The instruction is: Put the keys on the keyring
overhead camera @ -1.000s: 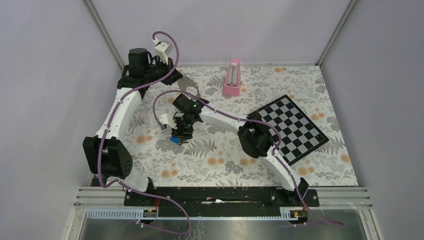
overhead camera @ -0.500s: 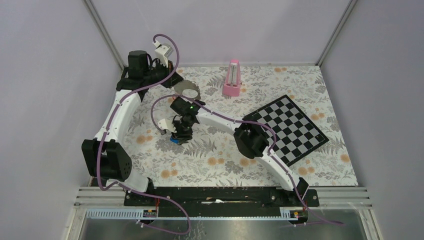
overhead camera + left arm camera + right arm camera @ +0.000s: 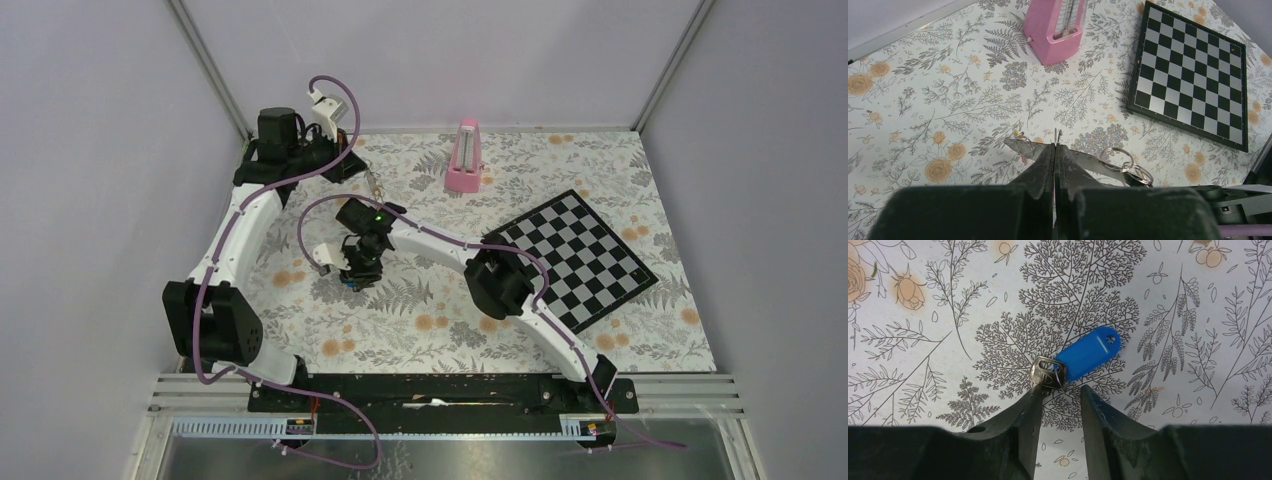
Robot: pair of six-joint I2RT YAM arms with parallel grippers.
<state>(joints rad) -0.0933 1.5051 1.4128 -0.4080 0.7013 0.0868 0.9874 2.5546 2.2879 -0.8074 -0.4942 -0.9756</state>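
My left gripper is shut on the grey-black strap of the keyring and holds it above the table. Silver rings hang on the strap, one at the left and two at the right. A small yellow bit shows by the left ring; I cannot make out the yellow key. In the top view the left gripper is just left of centre, toward the back, with the strap seen edge-on. The blue key lies flat on the table. My right gripper is open just below its metal end, left fingertip touching it.
A pink metronome-like block stands at the back centre, also in the left wrist view. A chessboard lies at the right, also in the left wrist view. The right arm reaches across the middle of the floral table.
The strap hanging from the left gripper has swung from face-on to edge-on. The right gripper has shifted a little left over the blue key.
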